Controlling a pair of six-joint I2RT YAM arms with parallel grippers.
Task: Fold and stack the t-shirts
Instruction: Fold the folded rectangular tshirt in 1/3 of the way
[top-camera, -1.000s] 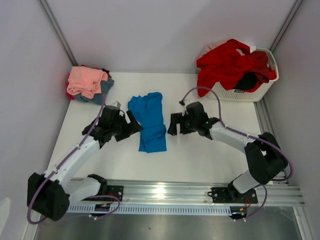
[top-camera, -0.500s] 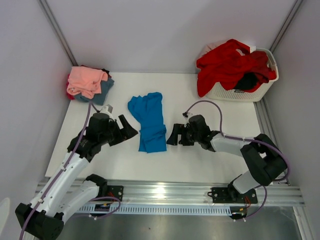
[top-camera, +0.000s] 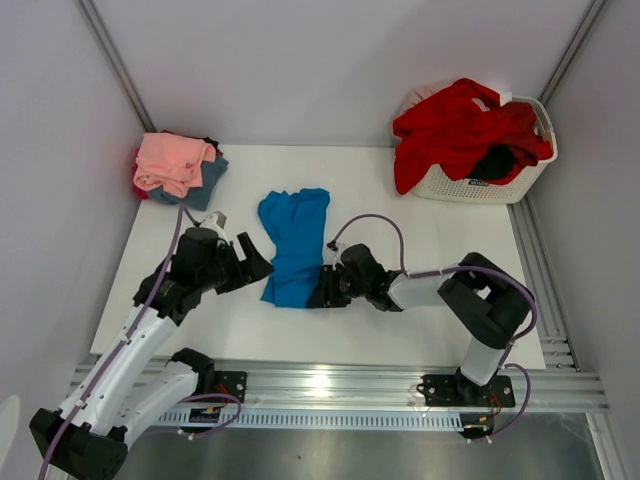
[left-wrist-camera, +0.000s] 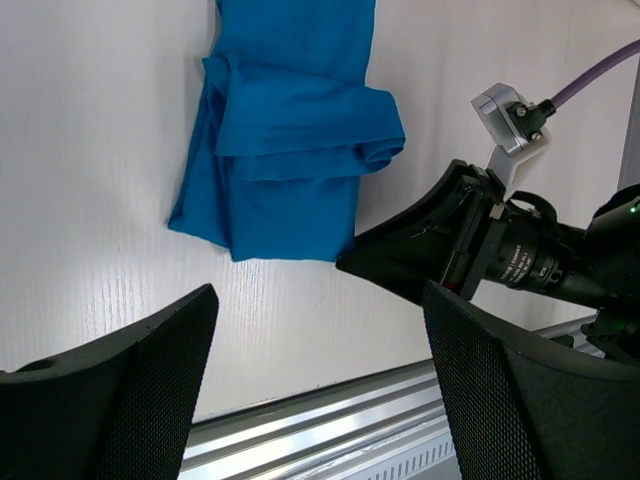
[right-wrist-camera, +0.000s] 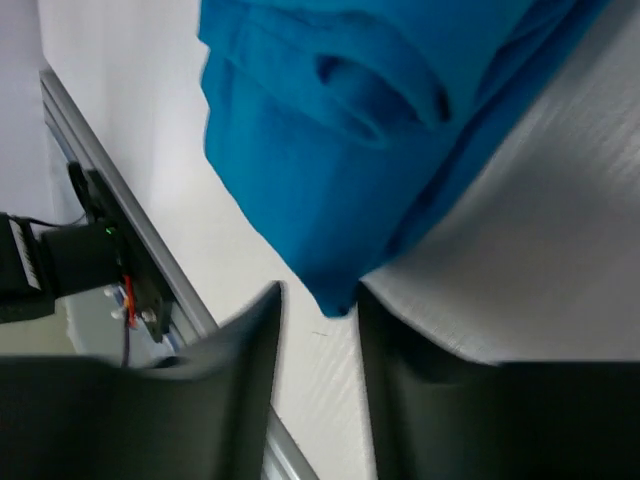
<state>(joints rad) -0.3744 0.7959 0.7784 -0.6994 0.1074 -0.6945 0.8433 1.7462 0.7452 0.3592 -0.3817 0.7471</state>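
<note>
Right fingers (right-wrist-camera: 230, 390) straddle tee (right-wrist-camera: 330, 150) corner (near).

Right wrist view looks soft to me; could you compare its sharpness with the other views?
Right wrist view: blurred, the right fingers dark smears, blue t-shirt folds soft. Left wrist view: crisp, mesh texture on the left fingers legible. Top external view: sharp, glare on the rail.
</note>
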